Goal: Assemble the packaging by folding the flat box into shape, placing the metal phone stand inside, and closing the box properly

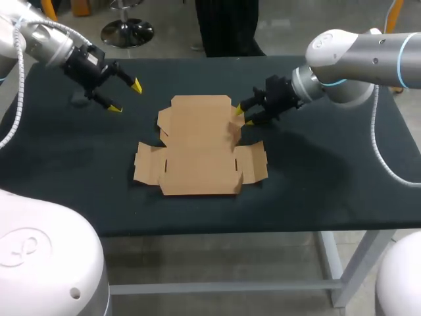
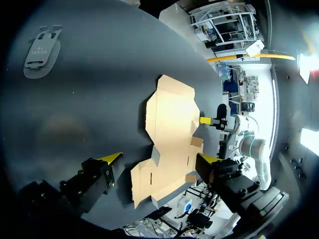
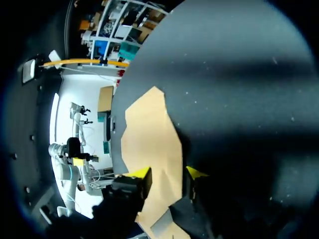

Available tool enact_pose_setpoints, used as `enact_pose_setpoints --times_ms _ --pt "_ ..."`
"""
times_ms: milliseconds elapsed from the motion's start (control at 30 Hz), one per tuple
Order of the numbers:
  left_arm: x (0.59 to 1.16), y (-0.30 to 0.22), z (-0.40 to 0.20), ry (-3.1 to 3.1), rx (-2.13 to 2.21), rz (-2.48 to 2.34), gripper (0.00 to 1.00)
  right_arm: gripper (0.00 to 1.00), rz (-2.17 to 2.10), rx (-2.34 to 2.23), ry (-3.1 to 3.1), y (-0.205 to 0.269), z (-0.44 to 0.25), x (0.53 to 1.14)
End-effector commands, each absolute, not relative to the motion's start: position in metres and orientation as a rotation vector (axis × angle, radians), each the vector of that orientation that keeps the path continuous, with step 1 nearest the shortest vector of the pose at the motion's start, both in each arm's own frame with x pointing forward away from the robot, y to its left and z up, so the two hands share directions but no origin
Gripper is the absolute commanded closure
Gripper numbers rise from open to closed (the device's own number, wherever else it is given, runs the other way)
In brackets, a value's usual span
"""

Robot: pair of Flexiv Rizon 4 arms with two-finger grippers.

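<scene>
The white, jointed left arm (image 1: 41, 41) comes in from the far left corner, its dark wrist angled down and inward. At its end, the black left claw (image 1: 126, 97), with two yellow-tipped fingers, hangs with those fingers spread wide, one tip reaching further forward than its partner. The grey-and-white right arm (image 1: 368, 56), ringed in blue, enters from the far right and bends at a rounded elbow, its forearm pointing towards the left claw. Its black right claw (image 1: 243, 116), also yellow-tipped, sits low with its fingers parted by a narrower gap. The two claws face each other, well apart.
</scene>
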State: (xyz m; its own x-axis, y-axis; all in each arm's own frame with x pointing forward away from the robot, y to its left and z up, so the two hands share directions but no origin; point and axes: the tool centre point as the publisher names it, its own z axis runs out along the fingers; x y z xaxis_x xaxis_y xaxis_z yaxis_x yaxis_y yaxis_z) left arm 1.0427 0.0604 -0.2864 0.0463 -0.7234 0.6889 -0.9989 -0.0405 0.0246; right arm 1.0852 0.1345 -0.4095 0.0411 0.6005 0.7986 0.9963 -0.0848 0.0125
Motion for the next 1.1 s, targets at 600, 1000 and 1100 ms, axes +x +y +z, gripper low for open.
enact_pose_setpoints --times_ms 600,1000,1100 --pt "1.041 0.071 -0.292 -1.701 1.825 0.706 0.0 0.58 -0.899 -1.736 -1.604 0.148 -0.417 1.095" --pt "1.04 0.07 -0.296 -1.697 1.803 0.687 0.0 0.64 -1.031 -1.69 -1.571 0.158 -0.428 1.097" --pt "1.04 0.07 -0.297 -1.696 1.795 0.677 0.0 0.75 -1.079 -1.674 -1.581 0.161 -0.425 1.096"
